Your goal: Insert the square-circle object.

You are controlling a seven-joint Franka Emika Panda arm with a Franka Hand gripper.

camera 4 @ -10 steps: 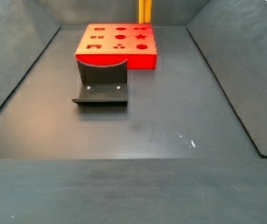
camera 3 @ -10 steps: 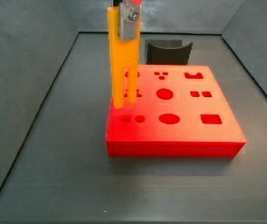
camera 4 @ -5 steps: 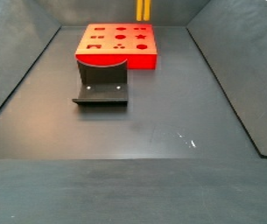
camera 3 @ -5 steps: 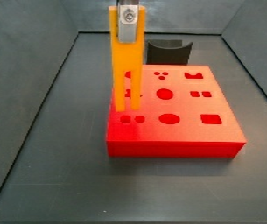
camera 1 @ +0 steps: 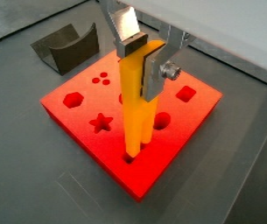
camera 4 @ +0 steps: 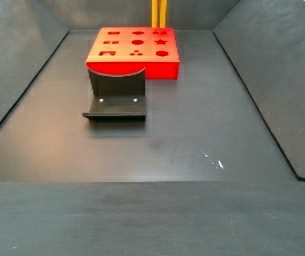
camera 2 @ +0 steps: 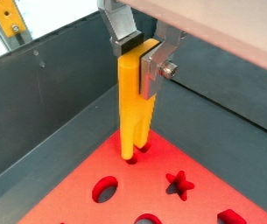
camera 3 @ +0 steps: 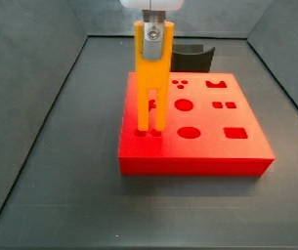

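Note:
The square-circle object [camera 3: 149, 83] is a long orange-yellow bar standing upright. Its two prongs sit at the pair of small holes by the near-left corner of the red block [camera 3: 210, 117]. My gripper [camera 3: 152, 37] is shut on the bar's upper end, straight above the block. In both wrist views the silver fingers [camera 1: 165, 63] clamp the bar [camera 1: 136, 105] from two sides. The prongs meet the red surface in a wrist view [camera 2: 132, 153], where the gripper [camera 2: 139, 54] also shows. In a side view only the bar's lower part [camera 4: 159, 12] shows, behind the block [camera 4: 135, 52].
The dark fixture with a curved cut-out [camera 4: 116, 95] stands on the floor next to the block, and shows behind it in a side view [camera 3: 191, 57]. The block has several other shaped holes [camera 3: 187, 104]. Dark bin walls [camera 3: 47, 98] slope up on all sides.
My gripper has moved down and slightly right with the bar. The prongs have gone from just above the block's corner down to the two small holes.

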